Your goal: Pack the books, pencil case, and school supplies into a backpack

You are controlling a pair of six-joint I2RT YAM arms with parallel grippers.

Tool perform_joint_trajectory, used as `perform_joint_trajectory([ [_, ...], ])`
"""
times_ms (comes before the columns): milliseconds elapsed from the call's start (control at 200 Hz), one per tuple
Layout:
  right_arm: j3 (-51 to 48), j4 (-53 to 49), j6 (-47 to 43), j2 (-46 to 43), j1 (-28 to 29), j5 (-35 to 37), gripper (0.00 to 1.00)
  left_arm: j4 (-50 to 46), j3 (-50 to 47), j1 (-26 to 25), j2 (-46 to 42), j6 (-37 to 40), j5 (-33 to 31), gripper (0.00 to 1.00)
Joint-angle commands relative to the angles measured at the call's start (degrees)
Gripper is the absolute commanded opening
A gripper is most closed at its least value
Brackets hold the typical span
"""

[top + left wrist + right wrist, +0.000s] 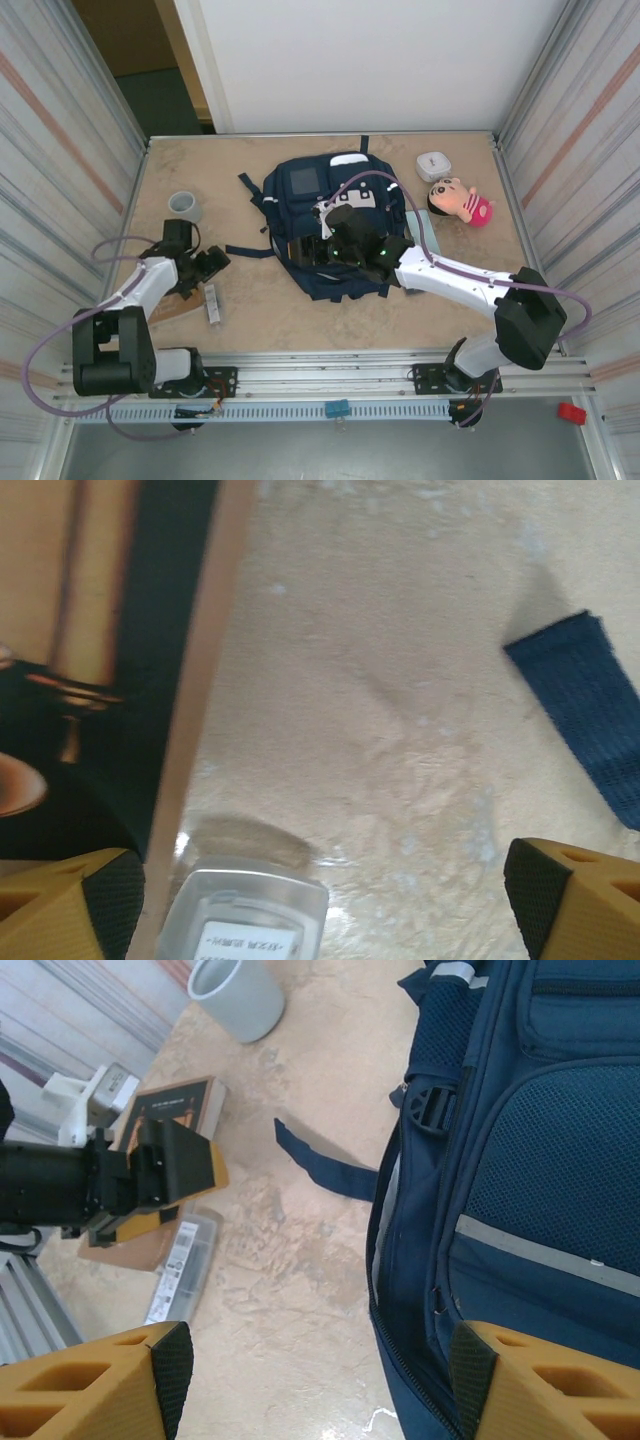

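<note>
The backpack lies flat in the middle of the table, navy front up; a dark strap trails from it to the left across the bare surface. The right gripper hangs over the backpack's near left edge; its fingers are spread wide with nothing gripped between them, the right one above the zip edge and the left one above bare table.

The left gripper sits low over the near left part of the table; its fingers also stand wide apart and hold nothing. The clear plastic case lies flat on the table beneath it, label up and closer to the left finger; whether that finger touches it cannot be told. A brown book lies flat just left of the case, partly under the left gripper; the case's long side runs right along the book's edge.

A grey cup stands upright on the far side of the left gripper, near the left wall. The pale teal pencil case lies just right of the backpack, partly hidden by the right arm. A small white case and a doll in pink lie at the far right, close together and well apart from both grippers.
</note>
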Motion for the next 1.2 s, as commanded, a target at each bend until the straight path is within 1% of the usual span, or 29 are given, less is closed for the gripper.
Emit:
perform_joint_trajectory([
  [0, -0.35, 0.9, -1.22, -1.53, 0.25, 0.13, 0.7, 5.44, -2.76, -6.46, 4.13, -6.8, 4.14, 0.95],
  [110, -0.18, 0.89, -1.13, -1.44, 0.24, -0.11, 0.7, 8.36, -1.76, -13.02, 6.74, -11.23, 4.26, 0.94],
  [155, -0.22, 0.89, -1.04, -1.38, 0.24, -0.23, 0.7, 8.81, -0.49, -15.77, 7.97, -12.03, 3.79, 0.95],
  [215, -0.21, 0.92, -0.89, -1.36, 0.24, -0.26, 0.7, 8.7, 1.68, -18.2, 9.41, -12.25, 3.32, 0.95],
  [316, -0.17, 0.38, -0.95, -1.51, 0.24, -0.52, 0.7, 6.18, 4.92, -19.13, 9.08, -11.48, 2.61, 0.95],
  [406, -0.06, -0.08, -1.25, -1.75, 0.24, -0.44, 0.7, 1.55, 7.48, -18.51, 5.37, -8.23, -1.48, 0.96],
  [511, -0.08, 0.17, -1.48, -1.43, 0.15, -0.67, 0.7, -3.13, 8.75, -14.28, 0.76, -4.75, -3.28, 0.97],
  [581, 0.04, 0.23, -1.41, -0.97, 0.16, -1.19, 0.7, -4.77, 8.24, -9.37, -1.86, -2.9, -2.77, 0.97],
  [692, 0.15, 0.59, -1.3, -0.21, 0.18, -1.96, 0.7, -7.48, 8.23, -1.79, -3.66, 1.21, -3.95, 0.99],
  [852, 0.13, 0.36, -1.47, -0.4, 0.15, -1.87, 0.7, -6.28, 6.75, 9.4, -4.02, 5.16, -4.28, 0.99],
  [912, 0.17, 0.2, -1.64, -0.62, 0.15, -1.74, 0.71, -5.84, 6.6, 12.48, -3.39, 6.24, -4.17, 0.99],
  [1032, 0.0, -0.04, -1.82, -0.93, 0.2, -1.35, 0.71, -4.18, 5.88, 14.86, -1.59, 6.94, -5.62, 0.99],
  [1137, 0.1, -0.11, -1.8, -0.65, 0.2, -1.35, 0.72, -1.86, 4.47, 14.72, 1.5, 5.55, -3.17, 0.98],
  [1198, 0.09, 0.15, -1.7, -0.49, 0.14, -1.41, 0.75, 0.01, 3.32, 13.33, 3.72, 4.67, -2.02, 0.98],
])
